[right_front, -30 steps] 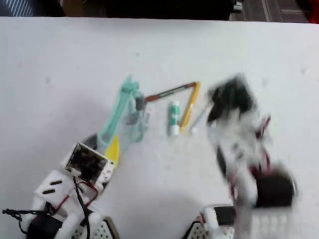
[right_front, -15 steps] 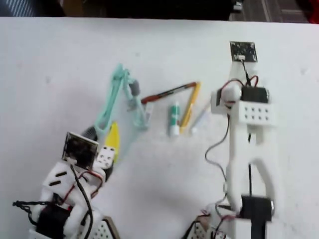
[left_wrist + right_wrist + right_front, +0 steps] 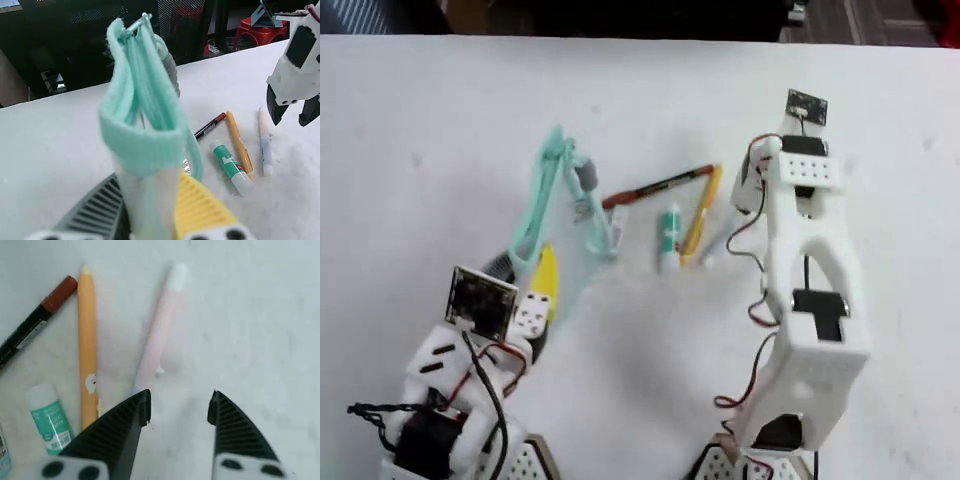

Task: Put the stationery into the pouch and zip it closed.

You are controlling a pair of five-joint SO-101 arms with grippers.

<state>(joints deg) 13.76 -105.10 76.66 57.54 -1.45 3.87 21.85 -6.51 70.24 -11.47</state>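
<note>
Left gripper point(image 3: 150, 200) clamped on one end of the mint pouch point(image 3: 142, 110) - right gripper point(image 3: 180, 405) spread wide, grasping nothing, hovering just beside the pale pen point(image 3: 160, 325). Orange pen point(image 3: 87, 340), glue stick point(image 3: 50, 420) and marker point(image 3: 35, 322) lie on the table point(image 3: 420, 120) between the two.

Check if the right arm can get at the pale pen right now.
Probably yes. The right end effector is open just beside the pale pen, with nothing between them. The orange pen alongside lies apart, so it shouldn't block a grasp.
</note>
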